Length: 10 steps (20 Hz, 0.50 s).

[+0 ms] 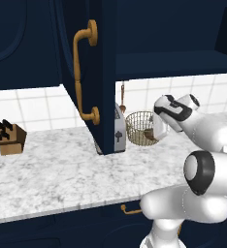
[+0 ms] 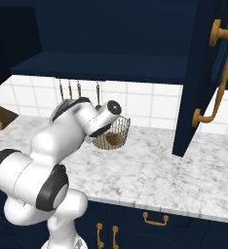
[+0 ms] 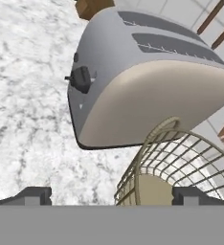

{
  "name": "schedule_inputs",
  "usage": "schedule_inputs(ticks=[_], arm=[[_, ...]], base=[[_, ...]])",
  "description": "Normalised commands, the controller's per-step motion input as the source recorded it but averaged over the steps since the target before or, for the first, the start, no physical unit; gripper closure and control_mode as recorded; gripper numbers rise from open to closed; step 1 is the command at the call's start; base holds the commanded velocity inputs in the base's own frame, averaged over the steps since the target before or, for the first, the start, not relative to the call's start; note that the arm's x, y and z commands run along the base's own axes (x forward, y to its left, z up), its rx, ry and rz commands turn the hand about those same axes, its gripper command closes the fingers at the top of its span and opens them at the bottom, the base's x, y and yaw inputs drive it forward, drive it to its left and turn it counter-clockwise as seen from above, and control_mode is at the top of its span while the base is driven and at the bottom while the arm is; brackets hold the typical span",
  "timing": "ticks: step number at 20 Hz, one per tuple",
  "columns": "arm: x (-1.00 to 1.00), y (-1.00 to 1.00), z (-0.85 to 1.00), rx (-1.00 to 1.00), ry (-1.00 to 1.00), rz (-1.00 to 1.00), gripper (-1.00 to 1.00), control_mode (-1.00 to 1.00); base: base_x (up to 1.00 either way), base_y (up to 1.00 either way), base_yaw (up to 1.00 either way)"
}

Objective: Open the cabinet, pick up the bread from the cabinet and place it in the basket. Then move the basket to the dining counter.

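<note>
Grasping the basket point(image 3: 181, 165) comes next: sits just beside the toaster point(image 3: 147, 81), bread point(image 2: 113, 139) inside. Gripper point(image 3: 111, 194) open wide, straddling the rim; lower squarely, close on the near wall.

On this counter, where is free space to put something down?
Bare marble lies between the knife block and the toaster, and more in front of the basket, toward the open cabinet door. Crowded: toaster, basket and the open hand sit close together.
</note>
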Motion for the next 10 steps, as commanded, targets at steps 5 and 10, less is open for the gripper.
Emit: schedule_inputs(ticks=[5, 10], arm=[[0.35, 0.03, -0.23, -0.01, 0.0, 0.04, -1.0, -1.0], [0.39, 0.0, -0.41, -0.01, 0.0, 0.05, -1.0, -1.0]], base=[[0.0, 0.0, 0.0], [0.0, 0.0, 0.0]])
